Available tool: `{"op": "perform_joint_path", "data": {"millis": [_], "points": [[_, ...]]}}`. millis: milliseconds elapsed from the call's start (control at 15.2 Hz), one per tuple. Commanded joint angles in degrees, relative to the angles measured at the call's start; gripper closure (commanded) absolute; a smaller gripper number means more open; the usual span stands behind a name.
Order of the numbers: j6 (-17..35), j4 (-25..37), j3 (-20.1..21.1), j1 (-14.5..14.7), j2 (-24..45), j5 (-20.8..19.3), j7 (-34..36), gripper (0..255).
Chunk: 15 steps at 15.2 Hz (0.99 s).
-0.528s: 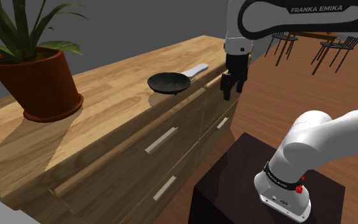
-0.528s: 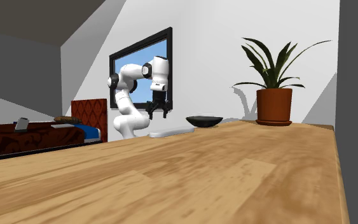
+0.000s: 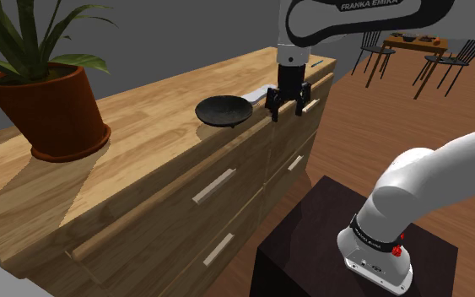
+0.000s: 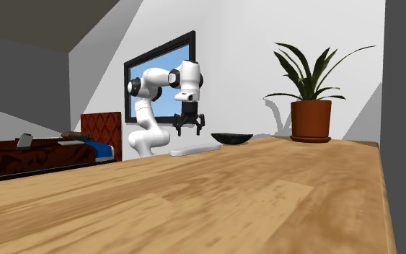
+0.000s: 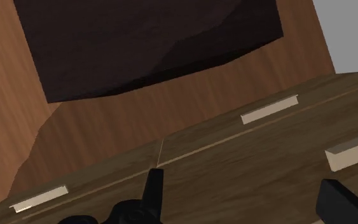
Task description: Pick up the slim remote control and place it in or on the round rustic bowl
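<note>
The claw (image 3: 284, 105) hangs fingers-down at the front edge of the wooden table (image 3: 143, 143), its two black fingers spread well apart and clasping nothing. In the wrist view the fingers (image 5: 153, 191) stand wide of each other with only the table's drawer fronts between them. In the second exterior view the claw (image 4: 189, 130) hovers above the slim remote control (image 4: 194, 150), apart from it.

There are two containers on the table. The round bowl (image 3: 224, 110) is dark and shallow, and its inside shows only its own bare dark surface. The terracotta pot (image 3: 58, 110) stands well apart from it, toward the shoulder view's left, and holds one green plant (image 3: 24, 34) with long pointed leaves.

One remote control (image 3: 258, 89) is in view: pale, flat on the table top, just beside the bowl on the side toward the claw. I cannot tell whether it touches the bowl's rim. In the second exterior view the bowl (image 4: 231, 136) sits between the remote and the pot (image 4: 311, 120).

Counted: one bowl, one remote, one potted plant, one arm. The wrist view shows three pale drawer handles (image 5: 269, 109) on the table's front, and beyond them the dark top of the stand (image 5: 152, 44).
</note>
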Motion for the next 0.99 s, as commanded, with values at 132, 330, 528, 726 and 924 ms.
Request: {"op": "perform_joint_path", "data": {"millis": [132,330,528,726,924], "points": [[3.28,6.36,2.02,-2.79,7.77,0.43,11.19,0],[5.00,11.42,2.73,-4.89,13.23,-0.15,18.89,0],[6.17,16.65,2.93,-6.75,18.38,-1.12,26.44,0],[6.84,21.97,2.67,-8.38,23.18,-2.32,33.77,0],[7.07,27.30,1.98,-9.80,27.60,-3.60,40.83,0]]}}
